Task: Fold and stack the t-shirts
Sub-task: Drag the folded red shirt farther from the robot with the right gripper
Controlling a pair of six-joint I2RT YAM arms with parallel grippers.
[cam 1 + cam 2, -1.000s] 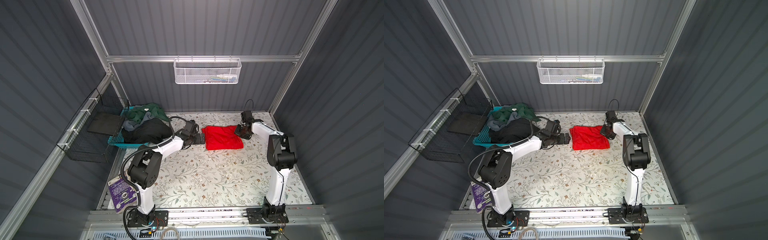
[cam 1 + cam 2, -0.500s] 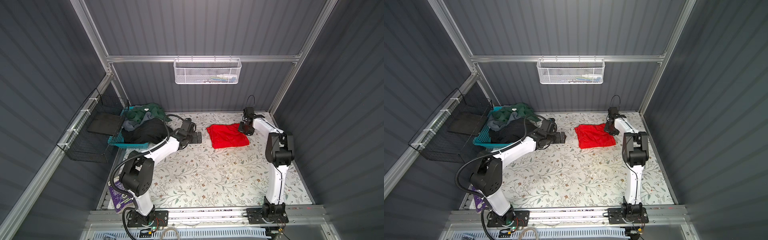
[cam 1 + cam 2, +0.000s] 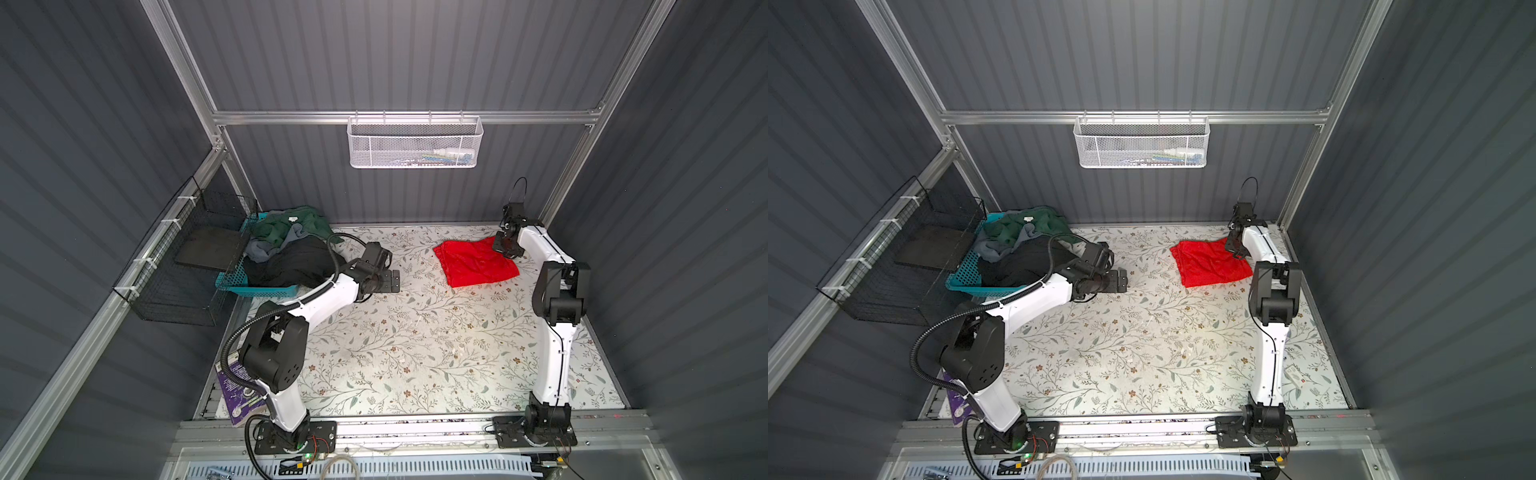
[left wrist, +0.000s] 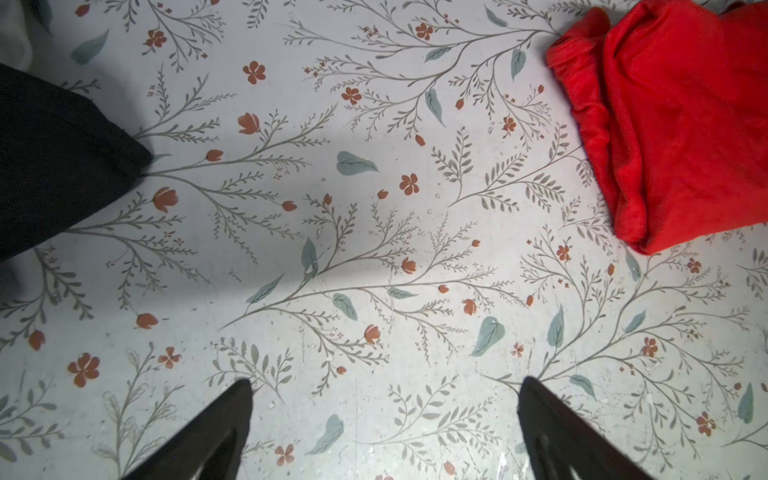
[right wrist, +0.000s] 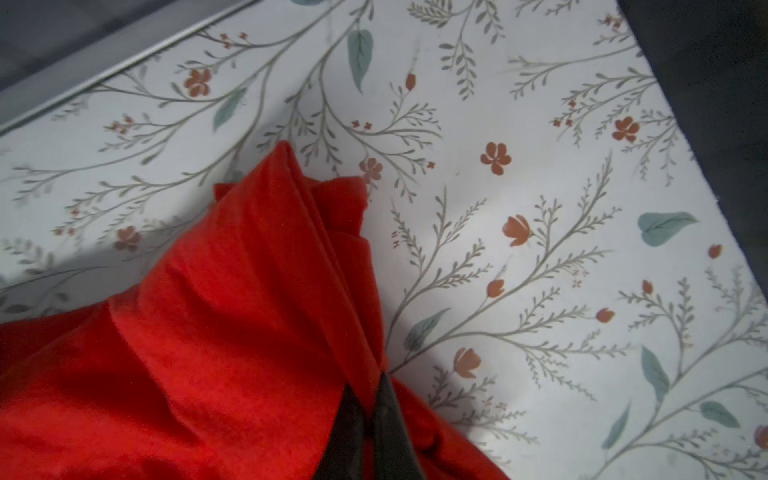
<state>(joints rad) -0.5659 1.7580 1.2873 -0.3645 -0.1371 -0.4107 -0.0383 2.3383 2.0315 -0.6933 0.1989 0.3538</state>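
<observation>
A folded red t-shirt lies at the back right of the floral table. My right gripper is at its far right corner. The right wrist view shows this gripper shut on a raised ridge of the red t-shirt. My left gripper hovers open over bare table, well left of the shirt. In the left wrist view it holds nothing, with the red t-shirt off to one side. Dark green, grey and black t-shirts are heaped together.
The heap fills a teal basket at the back left, just behind my left arm. A black wire rack hangs on the left wall and a white mesh basket on the back wall. A purple booklet lies at the front left.
The right gripper has dragged the red t-shirt to the right, toward the back right corner. The left gripper, which was at the shirt's left edge, stays open and is now apart from it.
</observation>
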